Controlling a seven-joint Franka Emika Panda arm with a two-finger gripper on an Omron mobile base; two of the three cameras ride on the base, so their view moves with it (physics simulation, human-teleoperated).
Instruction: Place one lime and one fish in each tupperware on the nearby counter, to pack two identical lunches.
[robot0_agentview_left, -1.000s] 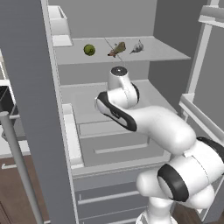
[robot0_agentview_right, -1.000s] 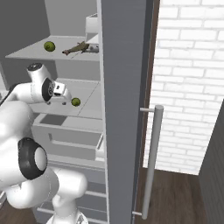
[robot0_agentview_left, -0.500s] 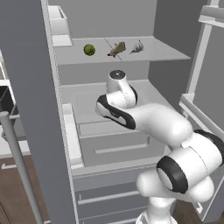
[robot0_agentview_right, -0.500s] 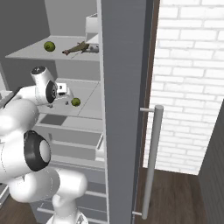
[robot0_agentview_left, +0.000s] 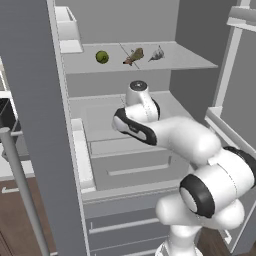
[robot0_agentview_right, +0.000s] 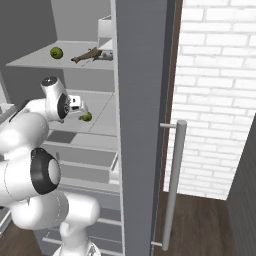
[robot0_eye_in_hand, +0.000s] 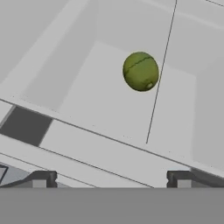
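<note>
Green lime on lower shelf: a round, dimpled lime (robot0_eye_in_hand: 140, 71) lay alone on the pale lower shelf (robot0_eye_in_hand: 109, 105) of the open fridge; in the right base view it (robot0_agentview_right: 87, 117) showed just beside the hand.
Lime and gripper: the lime lay ahead of the gripper (robot0_eye_in_hand: 109, 178), apart from it, not touching either tip and a little toward the right tip.
Gripper state: the two dark fingertips (robot0_eye_in_hand: 43, 178) stood far apart, with nothing between them.
Arm pose: the white arm (robot0_agentview_left: 170, 137) reached from the base forward into the fridge, bent at the elbow, with the hand at the level of the lower shelf; in the right base view the gripper (robot0_agentview_right: 79, 111) was just left of the lime.
Upper shelf: a second lime (robot0_agentview_left: 102, 57) lay on the upper shelf (robot0_agentview_left: 75, 62), left of the brown-olive fish (robot0_agentview_left: 133, 56); the silvery grey fish (robot0_agentview_left: 157, 54), with pointed fins, lay just right of the brown one.
Materials and shapes: the shelves were flat, smooth and light grey; grey drawers (robot0_agentview_left: 130, 160) sat under the lower shelf.
Surroundings: a grey fridge door (robot0_agentview_right: 142, 125) with a long bar handle (robot0_agentview_right: 172, 185) stood open, and a white brick wall (robot0_agentview_right: 215, 90) was behind it.
</note>
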